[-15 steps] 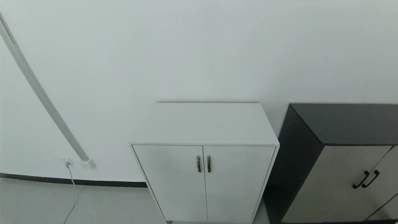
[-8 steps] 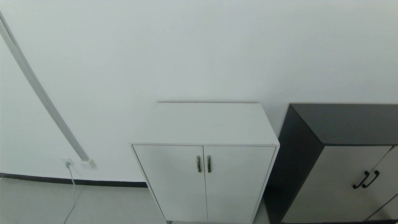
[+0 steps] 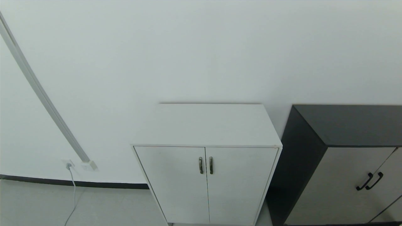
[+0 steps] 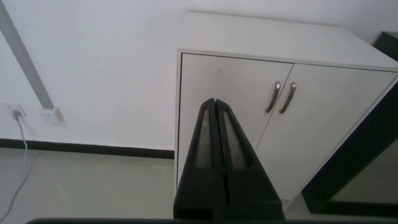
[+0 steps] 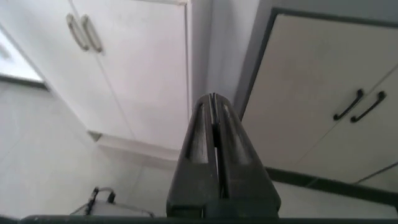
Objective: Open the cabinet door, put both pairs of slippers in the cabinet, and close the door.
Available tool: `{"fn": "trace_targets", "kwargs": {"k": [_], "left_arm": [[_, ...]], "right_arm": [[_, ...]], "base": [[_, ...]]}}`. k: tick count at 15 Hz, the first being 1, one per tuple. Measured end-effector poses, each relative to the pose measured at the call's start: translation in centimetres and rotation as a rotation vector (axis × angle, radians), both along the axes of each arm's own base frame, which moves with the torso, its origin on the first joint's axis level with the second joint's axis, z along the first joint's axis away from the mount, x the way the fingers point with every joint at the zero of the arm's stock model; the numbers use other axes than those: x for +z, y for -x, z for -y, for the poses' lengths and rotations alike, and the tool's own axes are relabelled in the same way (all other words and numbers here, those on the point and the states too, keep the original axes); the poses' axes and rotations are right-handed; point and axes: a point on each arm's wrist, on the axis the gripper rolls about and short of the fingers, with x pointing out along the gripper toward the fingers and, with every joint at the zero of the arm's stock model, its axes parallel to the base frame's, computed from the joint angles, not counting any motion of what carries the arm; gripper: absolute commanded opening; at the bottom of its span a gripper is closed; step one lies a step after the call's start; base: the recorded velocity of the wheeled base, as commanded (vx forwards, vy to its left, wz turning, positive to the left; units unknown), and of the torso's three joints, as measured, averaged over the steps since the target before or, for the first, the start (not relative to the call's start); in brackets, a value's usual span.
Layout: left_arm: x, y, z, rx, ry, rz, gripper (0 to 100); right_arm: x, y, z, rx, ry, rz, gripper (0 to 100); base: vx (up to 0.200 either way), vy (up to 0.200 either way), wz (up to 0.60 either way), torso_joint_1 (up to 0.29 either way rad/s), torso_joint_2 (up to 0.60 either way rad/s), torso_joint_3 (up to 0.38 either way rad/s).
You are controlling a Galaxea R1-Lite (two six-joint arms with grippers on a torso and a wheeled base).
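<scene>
**White two-door cabinet [image 3: 207,188]: doors shut, both hands closed and empty**

Head view. The white two-door cabinet stands on the pale floor [image 3: 110,207] against a plain white wall [image 3: 201,47], with both doors closed. Two upright metal bar handles [image 3: 201,165] sit side by side where the doors meet, near the top. Just beside it on the robot's right is a black cabinet with beige doors [image 3: 342,125] and paired black handles [image 3: 369,181], also closed. To the left, a wall socket [image 3: 68,164] has a grey cable [image 3: 73,194] hanging to the floor. A grey conduit strip [image 3: 40,91] slants up the wall from beside the socket.

Left wrist view. Left hand [image 4: 214,102]: black fingers pressed together with nothing between them, held in the air before the white cabinet's left door, apart from it.

Right wrist view. Right hand [image 5: 213,98]: fingers flat against each other, empty, before the spot where the white and black cabinets stand side by side, touching neither.
</scene>
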Motion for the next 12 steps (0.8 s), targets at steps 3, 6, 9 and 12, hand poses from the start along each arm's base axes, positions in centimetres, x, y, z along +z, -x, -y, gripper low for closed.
{"fn": "trace_targets", "kwargs": {"k": [3,6,9,12], "left_arm": [[0.0,0.0,0.0,0.0,0.002,0.0,0],[0.0,0.0,0.0,0.0,0.002,0.0,0],[0.0,0.0,0.0,-0.001,0.007,0.0,0],[0.0,0.0,0.0,-0.002,0.004,0.0,0]], "right_arm": [[-0.1,0.5,0.0,-0.027,-0.004,0.068,0],[-0.2,1.0,0.0,-0.057,-0.007,0.127,0],[-0.2,1.2,0.0,-0.08,-0.078,0.16,0],[-0.2,1.3,0.1,-0.153,-0.104,0.173,0]], "base": [[0.0,0.0,0.0,0.0,0.0,0.0],[0.0,0.0,0.0,0.0,0.0,0.0],[0.0,0.0,0.0,0.0,0.0,0.0],[0.0,0.0,0.0,0.0,0.0,0.0]]}}
